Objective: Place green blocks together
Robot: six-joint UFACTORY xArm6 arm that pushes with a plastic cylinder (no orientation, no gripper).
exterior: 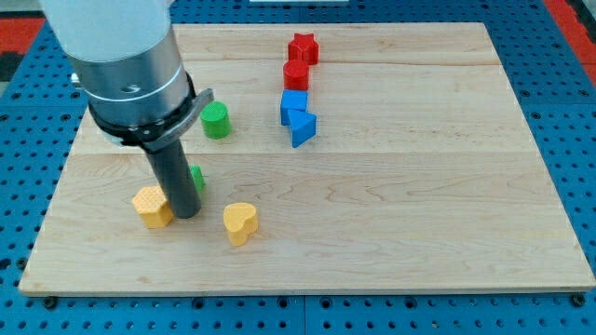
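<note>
The job looks unfinished. The green cylinder (215, 120) stands in the upper left of the frame, and a second green block (197, 177), mostly hidden behind the rod so its shape is unclear, sits below it; the two are near but apart on the counter (419, 214). They still need closing up. The arm hangs upright over the left of the frame, my tip (185, 215) down just beside the yellow hexagon, below the hidden green. There are no jaws to report.

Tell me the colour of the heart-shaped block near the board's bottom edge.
Yellow. The yellow heart-shaped block lies to the view's right of my tip, seen in the camera view.
</note>
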